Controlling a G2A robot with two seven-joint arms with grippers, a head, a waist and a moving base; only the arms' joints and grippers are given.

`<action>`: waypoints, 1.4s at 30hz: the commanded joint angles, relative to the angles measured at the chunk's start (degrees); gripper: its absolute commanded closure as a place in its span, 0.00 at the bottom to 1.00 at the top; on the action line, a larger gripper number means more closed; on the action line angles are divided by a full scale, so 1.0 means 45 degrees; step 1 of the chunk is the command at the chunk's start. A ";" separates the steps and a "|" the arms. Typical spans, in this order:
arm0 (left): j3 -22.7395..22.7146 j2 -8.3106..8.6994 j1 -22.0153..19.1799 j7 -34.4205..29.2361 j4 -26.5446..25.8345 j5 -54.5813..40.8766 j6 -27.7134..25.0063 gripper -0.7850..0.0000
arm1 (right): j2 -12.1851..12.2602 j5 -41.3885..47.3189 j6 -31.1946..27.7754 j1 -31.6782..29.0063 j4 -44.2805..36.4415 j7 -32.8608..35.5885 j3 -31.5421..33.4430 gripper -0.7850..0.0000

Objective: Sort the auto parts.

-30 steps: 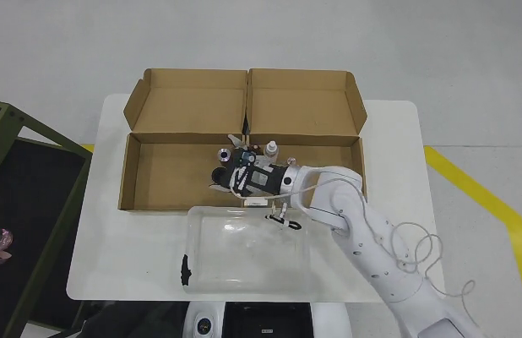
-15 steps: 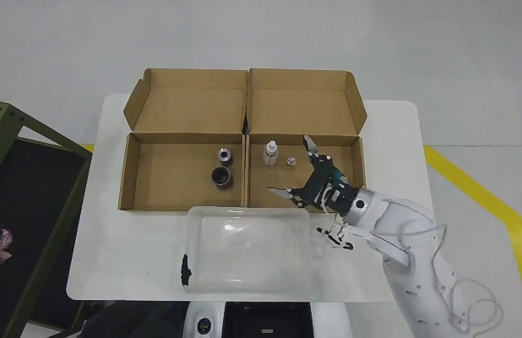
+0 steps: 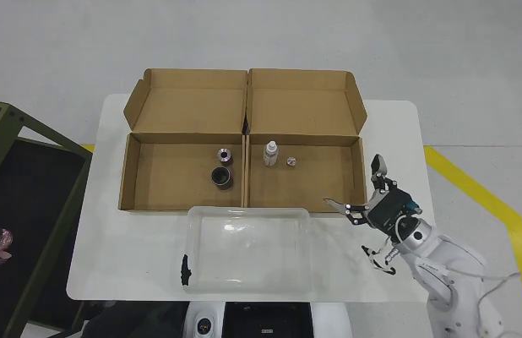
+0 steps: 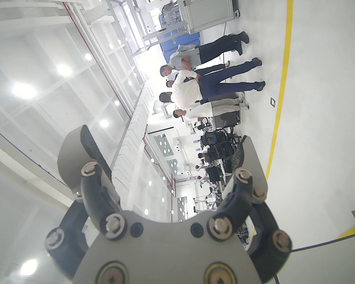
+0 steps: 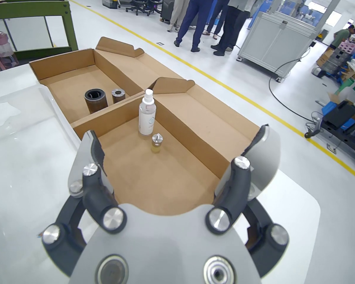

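Auto parts stand in two shallow corrugated-cardboard boxes side by side, their lids folded back. The left-hand box, as the top view shows it, holds a dark, dull metal sleeve (image 3: 220, 177), hollow and ridged inside. Just beside it is a shorter bright steel cylinder (image 3: 222, 155) with a hole in its flat top. The other box holds a slim white plastic spray bottle (image 3: 270, 154), upright, and near it a small brass-coloured fitting (image 3: 289, 159) with a silver slotted cap. The bottle carries a faint label, too small to read. In front of the boxes lies a clear, glossy plastic tray (image 3: 248, 253) with rounded corners, on a smooth white table (image 3: 100, 245). The right gripper (image 3: 352, 180) hangs over the table's corner just outside the right-hand box's end wall, its metal fingers with ribbed black pads spread wide, nothing between them. The left gripper (image 4: 165, 137) points out into the hall, fingers likewise apart and bare.
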 commanded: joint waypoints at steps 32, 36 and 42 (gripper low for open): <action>0.0000 0.0000 0.0000 0.0000 0.0000 0.0000 0.0000 0.00 | 0.0206 0.0058 0.0839 -0.1990 0.0306 -0.2470 0.1744 0.00; 0.0000 0.0000 0.0000 0.0000 0.0000 0.0000 0.0000 0.00 | 0.0206 0.0057 0.0839 -0.1990 0.0306 -0.2470 0.1744 0.00; 0.0000 0.0000 0.0000 0.0000 0.0000 0.0000 0.0000 0.00 | 0.0206 0.0057 0.0839 -0.1990 0.0306 -0.2470 0.1744 0.00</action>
